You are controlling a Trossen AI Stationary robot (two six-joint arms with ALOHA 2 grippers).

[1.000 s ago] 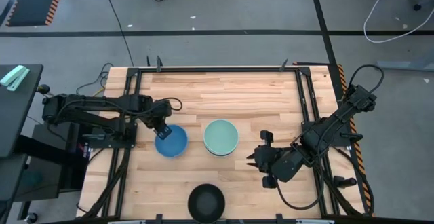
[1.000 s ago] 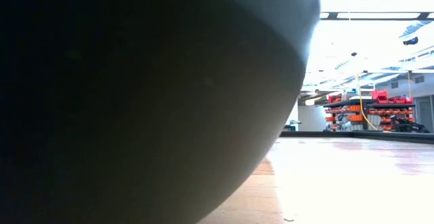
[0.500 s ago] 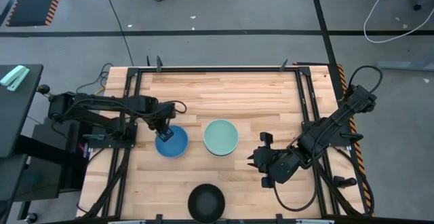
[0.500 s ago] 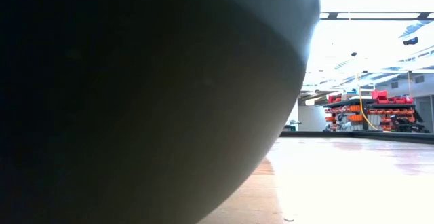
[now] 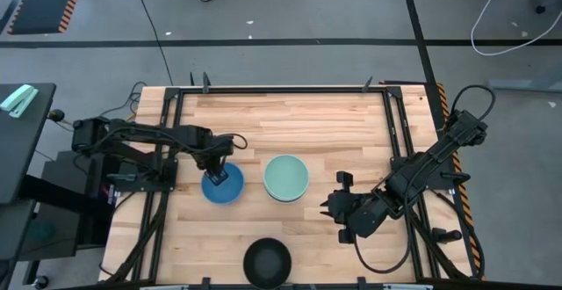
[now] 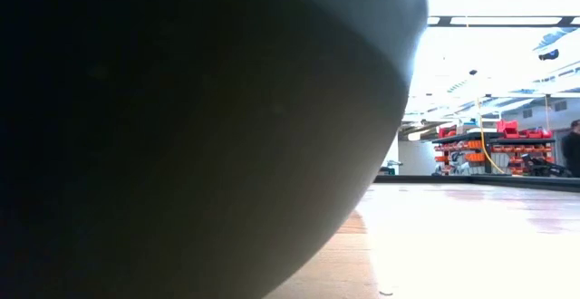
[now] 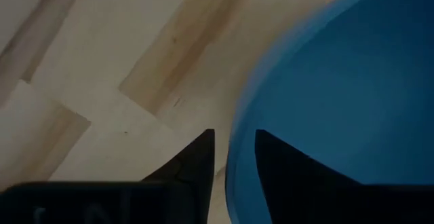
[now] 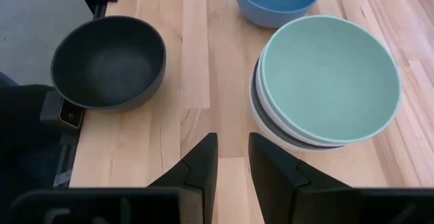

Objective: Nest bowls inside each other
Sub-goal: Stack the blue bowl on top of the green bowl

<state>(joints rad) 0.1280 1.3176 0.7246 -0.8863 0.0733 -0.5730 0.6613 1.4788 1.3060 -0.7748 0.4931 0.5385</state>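
The blue bowl [image 5: 221,185] is a plain mid blue. At its three o'clock, the mint green bowl [image 5: 286,177] tops a stack showing white and dark grey rims beneath. The black bowl [image 5: 267,262], at six o'clock, is matte charcoal. The surface [image 5: 299,123] is pale wood in streaked planks.

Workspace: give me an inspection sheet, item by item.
Surface: wooden table in a black frame.
Job's things: blue bowl alone; mint green bowl tops a nested stack with white and dark rims showing beneath; black bowl alone at the near edge, filling most of the low view.
Clutter: nothing seen on the table.
Grippers: left gripper astride the blue bowl's rim, one finger inside, one outside, not yet pinching; right gripper waits open over bare wood beside the stack.
Cables: loose cables on the floor.
Surroundings: shelving with red bins; a person at the far edge.
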